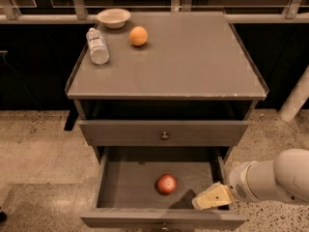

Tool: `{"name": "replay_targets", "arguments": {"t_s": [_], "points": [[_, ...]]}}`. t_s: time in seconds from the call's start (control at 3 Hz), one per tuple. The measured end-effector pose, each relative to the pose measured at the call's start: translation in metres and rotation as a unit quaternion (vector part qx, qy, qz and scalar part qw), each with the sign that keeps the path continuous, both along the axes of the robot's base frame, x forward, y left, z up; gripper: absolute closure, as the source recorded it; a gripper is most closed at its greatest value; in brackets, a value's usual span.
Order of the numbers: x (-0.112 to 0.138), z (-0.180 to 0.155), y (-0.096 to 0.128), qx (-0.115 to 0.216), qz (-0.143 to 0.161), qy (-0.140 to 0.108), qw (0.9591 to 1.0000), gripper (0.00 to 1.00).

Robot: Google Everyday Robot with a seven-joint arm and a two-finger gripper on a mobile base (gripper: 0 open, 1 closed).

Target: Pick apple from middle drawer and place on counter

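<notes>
Red against grey: logged apple (166, 183) loose on middle drawer (128, 180) floor, right of centre. Drawer out for reach. Found hand (212, 197) near it, at front right corner, apart — could not tell grip.

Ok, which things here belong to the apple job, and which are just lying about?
Job: small round red apple, in the open grey-brown middle drawer; broad grey-brown counter; pale gripper, at the drawer's front right corner.
Lying about, on the counter: shallow white bowl; clear plastic bottle; plain orange fruit.
</notes>
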State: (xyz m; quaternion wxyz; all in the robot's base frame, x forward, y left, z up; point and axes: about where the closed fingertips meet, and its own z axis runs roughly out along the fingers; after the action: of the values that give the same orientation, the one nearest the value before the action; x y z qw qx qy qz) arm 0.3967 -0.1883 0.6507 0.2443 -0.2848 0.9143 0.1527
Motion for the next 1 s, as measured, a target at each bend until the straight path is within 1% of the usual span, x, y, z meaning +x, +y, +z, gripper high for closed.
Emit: {"name": "replay_targets", "arguments": {"t_s": [0.33, 0.67, 1.0], "points": [[0.001, 0.000, 0.000, 0.000, -0.001, -0.001, 1.0000, 0.00], [-0.001, -0.014, 0.001, 0.017, -0.028, -0.019, 0.9993, 0.00], [0.000, -0.062, 0.027, 0.070, -0.047, -0.041, 0.9956, 0.00]]}}
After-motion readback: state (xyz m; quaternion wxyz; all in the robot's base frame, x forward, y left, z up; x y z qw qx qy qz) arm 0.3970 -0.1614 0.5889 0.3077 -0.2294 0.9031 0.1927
